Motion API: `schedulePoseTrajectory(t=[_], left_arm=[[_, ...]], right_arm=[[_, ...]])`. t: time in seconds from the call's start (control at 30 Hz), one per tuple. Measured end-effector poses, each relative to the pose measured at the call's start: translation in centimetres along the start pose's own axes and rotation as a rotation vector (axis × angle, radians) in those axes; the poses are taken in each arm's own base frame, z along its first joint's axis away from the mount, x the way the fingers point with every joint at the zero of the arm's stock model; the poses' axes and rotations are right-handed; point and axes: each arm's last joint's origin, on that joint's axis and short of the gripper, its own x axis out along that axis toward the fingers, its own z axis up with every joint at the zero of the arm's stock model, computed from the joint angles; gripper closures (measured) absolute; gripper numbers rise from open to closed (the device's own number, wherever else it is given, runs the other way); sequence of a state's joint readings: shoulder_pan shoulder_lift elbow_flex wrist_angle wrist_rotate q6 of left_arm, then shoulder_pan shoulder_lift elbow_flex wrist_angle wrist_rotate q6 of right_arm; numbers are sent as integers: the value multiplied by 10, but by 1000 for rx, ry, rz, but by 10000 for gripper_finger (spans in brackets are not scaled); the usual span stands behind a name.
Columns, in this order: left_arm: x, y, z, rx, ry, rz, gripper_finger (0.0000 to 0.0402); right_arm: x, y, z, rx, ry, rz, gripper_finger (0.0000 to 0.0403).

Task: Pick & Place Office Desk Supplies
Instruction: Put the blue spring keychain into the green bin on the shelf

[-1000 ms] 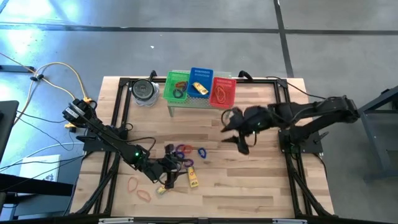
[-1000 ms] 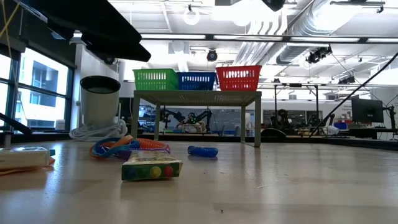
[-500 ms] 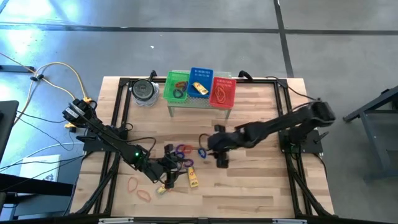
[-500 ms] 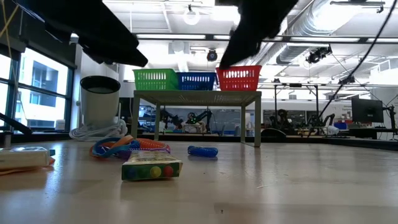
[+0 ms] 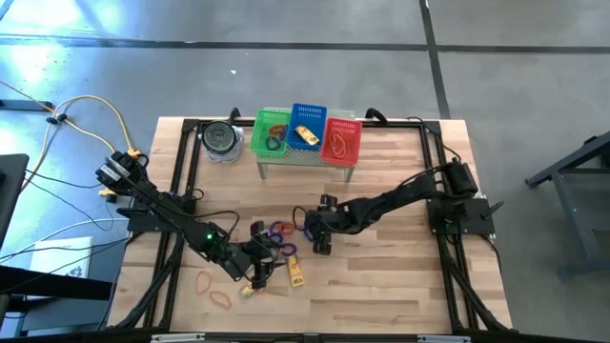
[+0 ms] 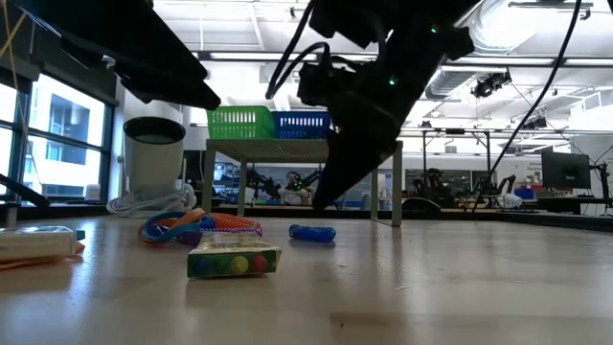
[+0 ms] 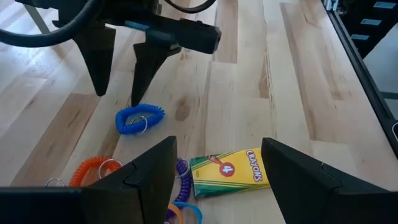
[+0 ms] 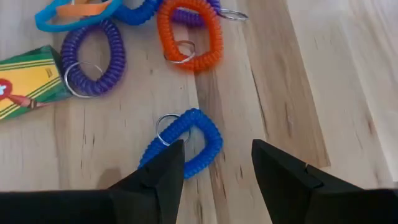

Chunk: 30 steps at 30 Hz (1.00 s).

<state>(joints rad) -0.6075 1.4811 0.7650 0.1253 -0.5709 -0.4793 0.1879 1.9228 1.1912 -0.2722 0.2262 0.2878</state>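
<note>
Hovering with jaws apart, the right gripper [image 8: 214, 163] straddles the blue coil [image 8: 184, 144] beside a crayon box [image 7: 229, 172].

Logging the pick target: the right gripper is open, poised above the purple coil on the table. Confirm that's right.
Not quite. The right gripper is open and poised above the blue coil, not the purple coil, which lies farther off by the crayon box. The right wrist view shows it.
</note>
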Motion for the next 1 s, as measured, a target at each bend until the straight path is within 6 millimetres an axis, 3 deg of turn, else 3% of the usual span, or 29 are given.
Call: schedulePoseTrajectory(t=[0.3, 0.8, 1.0], left_arm=[[0, 0, 0, 0, 2, -3, 175], [0, 0, -2, 5, 28, -13, 175], [0, 1, -3, 7, 31, -11, 175]], right_arm=[[0, 0, 0, 67, -4, -9, 227], [50, 9, -22, 85, 56, -38, 227], [50, 8, -24, 86, 76, -48, 277]])
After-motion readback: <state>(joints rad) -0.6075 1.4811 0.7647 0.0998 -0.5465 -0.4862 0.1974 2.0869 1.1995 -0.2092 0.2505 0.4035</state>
